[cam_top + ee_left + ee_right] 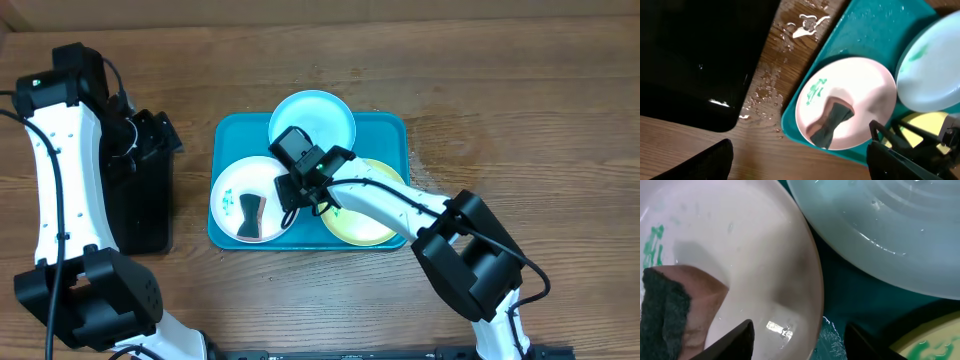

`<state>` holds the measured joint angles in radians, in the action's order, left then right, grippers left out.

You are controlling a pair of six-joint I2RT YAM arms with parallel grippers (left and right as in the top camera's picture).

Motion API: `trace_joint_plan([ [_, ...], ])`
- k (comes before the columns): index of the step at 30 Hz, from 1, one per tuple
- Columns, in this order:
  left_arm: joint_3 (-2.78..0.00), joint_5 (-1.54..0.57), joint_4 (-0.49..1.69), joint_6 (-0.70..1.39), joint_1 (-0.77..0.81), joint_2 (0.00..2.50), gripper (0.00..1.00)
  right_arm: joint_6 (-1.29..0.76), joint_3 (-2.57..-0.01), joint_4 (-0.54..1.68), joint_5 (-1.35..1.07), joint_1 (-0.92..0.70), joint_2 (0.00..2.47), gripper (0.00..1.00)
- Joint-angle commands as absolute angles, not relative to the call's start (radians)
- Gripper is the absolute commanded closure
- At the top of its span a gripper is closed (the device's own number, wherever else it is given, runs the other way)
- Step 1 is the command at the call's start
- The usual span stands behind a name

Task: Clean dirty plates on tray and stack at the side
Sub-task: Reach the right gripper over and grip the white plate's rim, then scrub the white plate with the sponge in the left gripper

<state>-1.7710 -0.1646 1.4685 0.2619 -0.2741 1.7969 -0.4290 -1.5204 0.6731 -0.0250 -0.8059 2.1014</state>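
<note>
The turquoise tray (225,135) holds three plates. The white plate (228,190) at its left carries a sponge (250,212) and a green smear (815,90). The light blue plate (325,115) sits at the back, the yellow-green plate (365,225) at the right, partly under my right arm. My right gripper (297,190) is open, its fingers straddling the white plate's right rim (812,295); the sponge (670,315) lies left of it. My left gripper (150,135) is open and empty, above the black tray.
A smaller black tray (135,195) lies left of the turquoise tray. Water drops wet the wood (765,92) between them. The bare wooden table (520,110) stretches to the right and back.
</note>
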Motion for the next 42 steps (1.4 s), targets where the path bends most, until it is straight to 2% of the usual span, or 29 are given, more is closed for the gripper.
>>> trace_joint_plan([
  [1, -1.78, -0.177, 1.471, 0.216, -0.248, 1.797, 0.14, -0.474, -1.525, 0.659, 0.029, -0.804, 2.107, 0.41],
  [5, -1.774, -0.177, 1.466, 0.212, -0.221, 1.797, 0.14, -0.476, -1.507, 0.644, 0.029, -0.804, 2.116, 0.41],
  [9, -1.754, -0.177, 1.454, 0.213, -0.195, 1.798, 0.23, -0.476, -1.507, 0.641, 0.027, -0.804, 2.123, 0.48],
  [16, -1.672, -0.177, 1.422, 0.212, -0.168, 1.798, 0.21, -0.476, -1.498, 0.617, 0.025, -0.804, 2.152, 0.51],
  [20, -1.621, -0.177, 1.398, 0.205, -0.168, 1.798, 0.26, -0.476, -1.498, 0.619, 0.025, -0.804, 2.176, 0.53],
  [25, -1.558, -0.235, 1.372, 0.164, -0.168, 1.798, 0.32, -0.476, -1.498, 0.617, 0.025, -0.804, 2.176, 0.66],
  [29, -1.428, -0.366, 1.299, 0.081, -0.151, 1.798, 0.32, -0.476, -1.5, 0.618, 0.025, -0.795, 2.175, 0.8],
  [38, -1.175, -0.411, 1.023, 0.156, -0.013, 1.799, 0.36, -0.476, -1.5, 0.633, 0.017, -0.758, 2.175, 0.84],
  [42, -1.13, -0.408, 0.966, 0.165, 0.014, 1.8, 0.37, -0.476, -1.5, 0.64, 0.005, -0.757, 2.175, 0.86],
])
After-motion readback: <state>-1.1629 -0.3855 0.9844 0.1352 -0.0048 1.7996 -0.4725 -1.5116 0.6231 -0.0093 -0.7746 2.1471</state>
